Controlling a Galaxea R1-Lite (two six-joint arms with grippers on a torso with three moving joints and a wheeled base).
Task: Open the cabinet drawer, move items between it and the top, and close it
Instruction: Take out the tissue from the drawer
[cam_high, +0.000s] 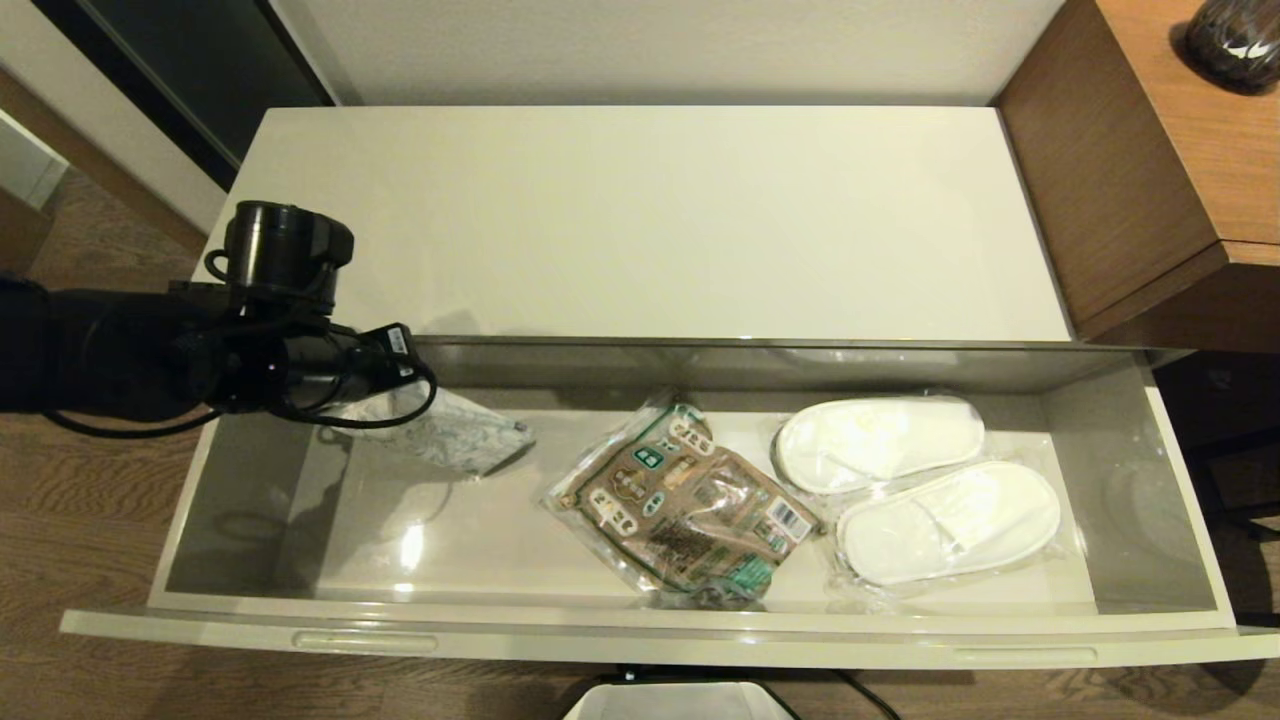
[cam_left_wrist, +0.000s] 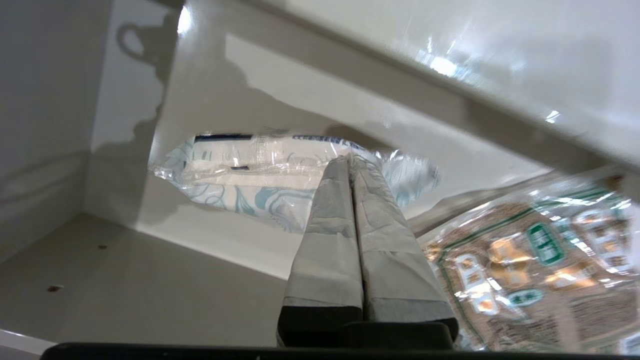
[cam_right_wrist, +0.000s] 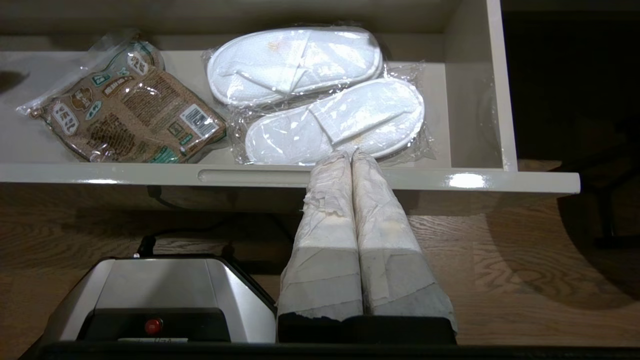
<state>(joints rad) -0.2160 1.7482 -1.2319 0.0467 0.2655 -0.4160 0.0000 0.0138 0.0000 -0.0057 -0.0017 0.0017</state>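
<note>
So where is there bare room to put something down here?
The cabinet top is bare throughout. In the drawer, free floor lies at the left, under the small packet held up by the left end effector. The right half is crowded: brown-and-green packet, then slippers.

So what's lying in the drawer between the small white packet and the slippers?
The brown-and-green packet, seen in the head view, lies between the small white packet and the slippers.

The left arm (cam_high: 150, 350) reaches in level from the robot's left side, its wrist camera housing standing up above the forearm. The left gripper (cam_left_wrist: 351, 162) has its taped fingers (cam_left_wrist: 330, 220) pressed flat together, pinching a thin film edge at their tips. The right gripper (cam_right_wrist: 351, 156) hangs parked low, fingers (cam_right_wrist: 330, 220) together, nothing between them.
</note>
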